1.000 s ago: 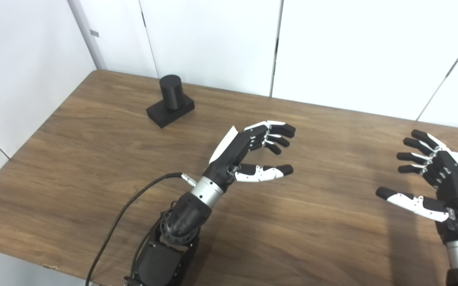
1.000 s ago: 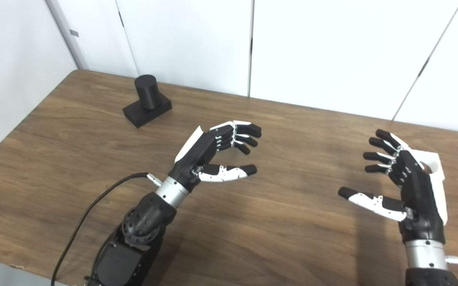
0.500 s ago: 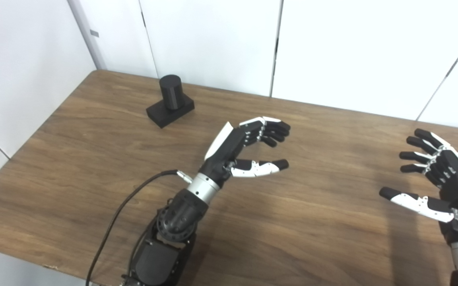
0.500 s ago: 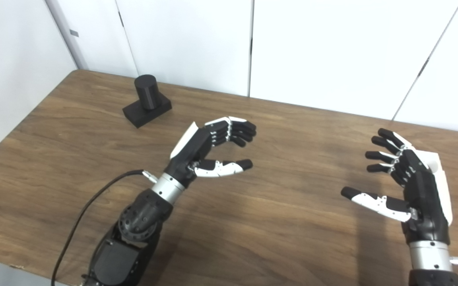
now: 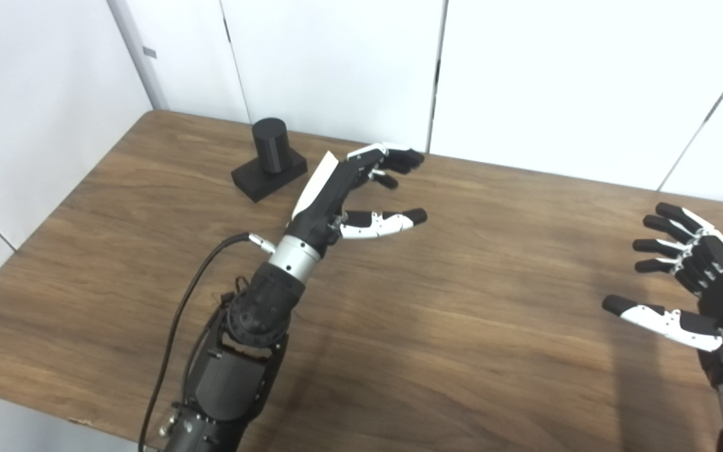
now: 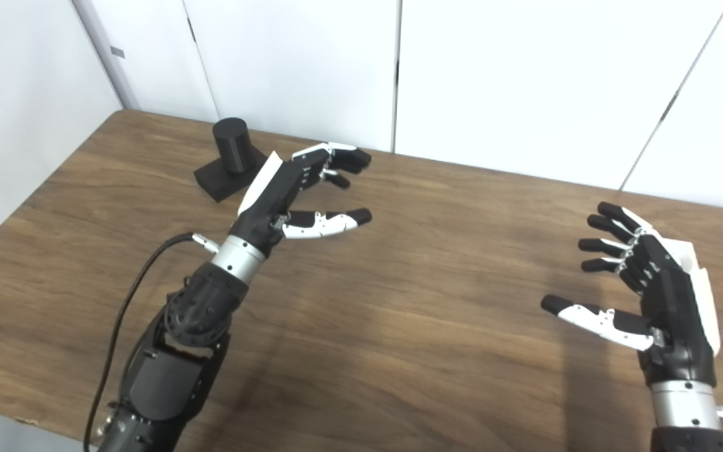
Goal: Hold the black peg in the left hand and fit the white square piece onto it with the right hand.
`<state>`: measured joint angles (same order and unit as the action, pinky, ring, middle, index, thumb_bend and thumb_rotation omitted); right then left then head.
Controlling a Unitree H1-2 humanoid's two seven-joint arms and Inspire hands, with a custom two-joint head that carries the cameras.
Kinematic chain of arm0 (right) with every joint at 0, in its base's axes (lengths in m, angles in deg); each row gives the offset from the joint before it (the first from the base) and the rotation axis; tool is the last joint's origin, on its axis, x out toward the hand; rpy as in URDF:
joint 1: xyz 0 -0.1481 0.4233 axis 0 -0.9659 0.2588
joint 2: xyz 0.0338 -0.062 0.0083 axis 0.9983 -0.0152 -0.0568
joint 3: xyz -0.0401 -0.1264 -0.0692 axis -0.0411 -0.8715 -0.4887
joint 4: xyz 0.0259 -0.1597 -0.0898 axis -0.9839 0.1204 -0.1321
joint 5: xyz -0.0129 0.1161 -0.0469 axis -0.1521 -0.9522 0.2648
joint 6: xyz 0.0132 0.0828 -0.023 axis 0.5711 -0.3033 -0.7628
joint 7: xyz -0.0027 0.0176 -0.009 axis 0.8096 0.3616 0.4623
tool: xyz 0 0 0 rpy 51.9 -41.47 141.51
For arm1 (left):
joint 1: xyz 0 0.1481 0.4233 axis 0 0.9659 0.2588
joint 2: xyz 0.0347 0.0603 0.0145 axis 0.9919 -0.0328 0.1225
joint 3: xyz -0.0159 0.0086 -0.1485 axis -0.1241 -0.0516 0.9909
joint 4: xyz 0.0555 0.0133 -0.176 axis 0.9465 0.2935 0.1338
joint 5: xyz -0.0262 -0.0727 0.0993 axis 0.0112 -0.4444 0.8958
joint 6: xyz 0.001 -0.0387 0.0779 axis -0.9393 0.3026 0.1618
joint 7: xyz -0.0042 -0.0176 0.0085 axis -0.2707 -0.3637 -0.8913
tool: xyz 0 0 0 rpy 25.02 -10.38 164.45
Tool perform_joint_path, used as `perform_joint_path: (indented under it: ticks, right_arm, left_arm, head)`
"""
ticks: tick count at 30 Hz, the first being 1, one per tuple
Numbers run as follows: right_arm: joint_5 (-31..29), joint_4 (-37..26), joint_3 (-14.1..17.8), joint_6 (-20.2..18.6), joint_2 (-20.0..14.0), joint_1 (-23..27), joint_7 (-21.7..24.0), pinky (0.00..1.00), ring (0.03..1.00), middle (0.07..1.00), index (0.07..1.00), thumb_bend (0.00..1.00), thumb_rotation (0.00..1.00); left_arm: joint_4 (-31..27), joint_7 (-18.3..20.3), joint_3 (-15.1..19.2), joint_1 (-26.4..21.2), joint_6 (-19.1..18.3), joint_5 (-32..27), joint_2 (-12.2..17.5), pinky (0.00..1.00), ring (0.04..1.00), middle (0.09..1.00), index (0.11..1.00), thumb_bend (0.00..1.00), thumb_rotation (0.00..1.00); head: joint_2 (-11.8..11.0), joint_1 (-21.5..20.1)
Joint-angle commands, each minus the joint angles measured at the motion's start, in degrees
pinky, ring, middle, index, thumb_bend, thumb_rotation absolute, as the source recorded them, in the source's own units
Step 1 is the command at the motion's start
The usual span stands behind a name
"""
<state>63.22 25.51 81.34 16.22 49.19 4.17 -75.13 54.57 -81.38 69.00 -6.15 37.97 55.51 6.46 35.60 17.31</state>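
Since a second ago, the left hand (image 5: 349, 194) has been pushed forward and to the left, toward the far corner, while the right hand (image 6: 647, 289) has hardly been moved.

Nearest, at the right side, the right hand is held above the tabletop (image 5: 474, 326) with its fingers spread apart and nothing in it. A white square piece (image 6: 688, 254) is partly seen just behind this hand, with most of it hidden, so how it lies cannot be told.

Farther off, the left hand is held empty too, fingers loosely curled and thumb stuck out, just beside the black peg (image 5: 272, 145) but not touching it. The peg is seen standing upright on its flat black base (image 5: 265, 177), near the far left corner.

A knock could be given to the peg if the back of the left hand is swung sideways into it. It could then be tipped over or slid toward the edge.
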Motion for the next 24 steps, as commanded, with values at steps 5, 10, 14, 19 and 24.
perform_joint_path:
  ticks: [5, 10, 14, 19, 24]
  right_arm:
    - [-0.75, -2.4, 0.69, 0.29, -0.73, 1.62, 0.17, 0.58, 0.689, 0.792, 0.809, 0.53, 0.0]
    - [-0.33, -2.23, 0.69, 0.69, -0.77, 1.58, 0.0, 0.58, 0.686, 0.788, 0.805, 0.53, 0.0]
    - [0.01, -1.98, 0.72, 1.15, -0.92, 1.52, -0.05, 0.57, 0.686, 0.789, 0.807, 0.53, 0.0]
    - [-0.39, -1.75, 0.73, 1.54, -0.96, 1.46, 0.1, 0.56, 0.684, 0.793, 0.811, 0.52, 0.0]
    - [-0.48, -1.77, 0.68, 1.23, -0.75, 1.55, 0.02, 0.57, 0.686, 0.797, 0.814, 0.52, 0.0]
  left_arm:
    - [-2.48, -3.99, 3.23, -4.31, -1.59, 1.75, 0.56, 0.7, 0.833, 0.806, 0.715, 0.73, 0.19]
    - [-0.05, -5.15, 4.65, -6.31, -2.09, 3.02, 2.65, 0.78, 0.869, 0.843, 0.752, 0.74, 0.28]
    - [2.51, -5.98, 6.28, -8.14, -0.52, 1.9, 4.14, 0.79, 0.872, 0.848, 0.756, 0.76, 0.29]
    - [4.83, -7.35, 6.87, -9.79, 0.02, 3.57, 6.18, 0.79, 0.867, 0.836, 0.747, 0.79, 0.35]
    - [7.36, -10.77, 7.75, -11.18, -0.62, 5.74, 7.37, 0.86, 0.89, 0.834, 0.74, 0.81, 0.33]
  head:
    - [-0.22, -0.01]
    - [-0.41, -0.06]
    - [-0.4, -0.04]
    - [-0.48, -0.02]
    - [-0.5, 0.09]
